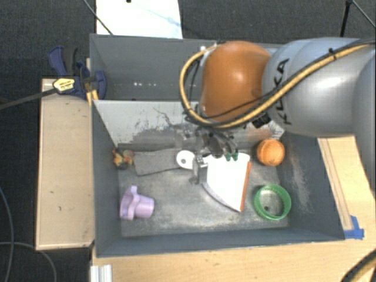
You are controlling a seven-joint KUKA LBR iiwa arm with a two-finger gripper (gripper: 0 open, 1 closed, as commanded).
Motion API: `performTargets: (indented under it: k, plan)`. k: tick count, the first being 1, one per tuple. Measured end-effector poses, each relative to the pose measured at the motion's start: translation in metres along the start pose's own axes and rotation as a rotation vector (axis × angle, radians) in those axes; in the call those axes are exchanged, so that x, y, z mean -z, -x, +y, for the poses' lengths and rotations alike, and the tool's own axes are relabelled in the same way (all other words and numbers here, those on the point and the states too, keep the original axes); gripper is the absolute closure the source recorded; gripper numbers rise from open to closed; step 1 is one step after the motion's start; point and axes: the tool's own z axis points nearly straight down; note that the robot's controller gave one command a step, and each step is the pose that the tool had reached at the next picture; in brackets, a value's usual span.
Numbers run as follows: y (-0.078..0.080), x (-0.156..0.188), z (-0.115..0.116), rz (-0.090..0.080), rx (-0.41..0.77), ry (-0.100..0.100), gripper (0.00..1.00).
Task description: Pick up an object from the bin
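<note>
My gripper (200, 164) hangs below the orange wrist cover in the middle of the bin, its fingertips low over the left edge of a white wedge-shaped piece with an orange side (226, 181). A small white round piece (184, 158) lies just left of the fingertips. A grey flat tool (154, 162) stretches further left from it. Nothing shows between the fingers.
An orange ball (271, 152) sits at the right, a green ring (272, 202) at the front right, a lilac plastic part (136, 204) at the front left, and a small brown thing (122, 157) by the left wall. The arm covers the bin's back right.
</note>
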Motion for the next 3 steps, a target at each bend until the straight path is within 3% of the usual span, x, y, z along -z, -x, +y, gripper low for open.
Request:
performTargets:
  k: [1, 2, 3]
  plan:
    - [-0.0205, -0.0749, -0.0626, -0.005, 0.127, -0.002, 1.0]
    - [-0.0192, -0.0737, -0.0612, -0.008, 0.125, -0.001, 0.0]
    - [-0.0194, -0.0738, -0.0612, -0.007, 0.123, -0.001, 0.0]
